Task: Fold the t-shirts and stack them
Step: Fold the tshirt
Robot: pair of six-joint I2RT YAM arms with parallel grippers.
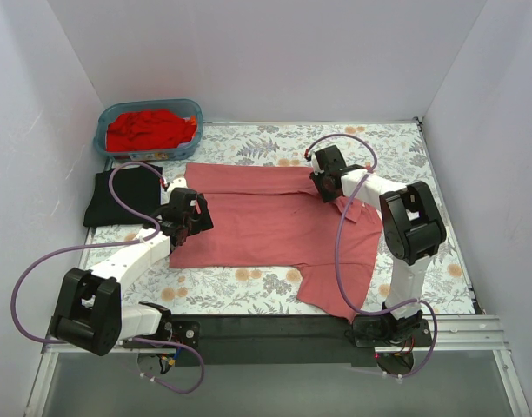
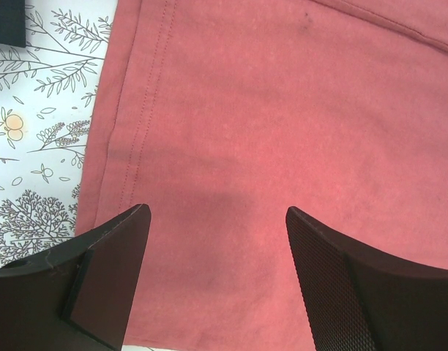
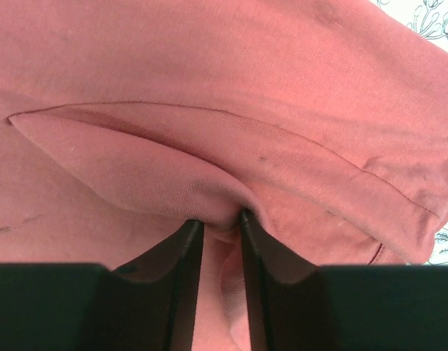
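A salmon-pink t-shirt [image 1: 266,221] lies spread across the middle of the floral table cover [image 1: 240,291]. My right gripper [image 1: 322,184] is at its far right part, shut on a pinched-up fold of the pink cloth [image 3: 209,73], as the right wrist view [image 3: 220,219] shows. My left gripper [image 1: 199,215] is open and empty, just above the pink shirt near its stitched left hem [image 2: 136,131], its fingers [image 2: 218,219] wide apart. A black t-shirt [image 1: 123,195] lies folded at the far left. Bright red t-shirts [image 1: 151,129] fill a basket.
The blue basket [image 1: 101,139] stands at the back left corner. White walls close in the table on three sides. A pink sleeve [image 1: 335,282] lies near the front edge, by the right arm's base [image 1: 388,326]. A black corner [image 2: 4,22] shows in the left wrist view.
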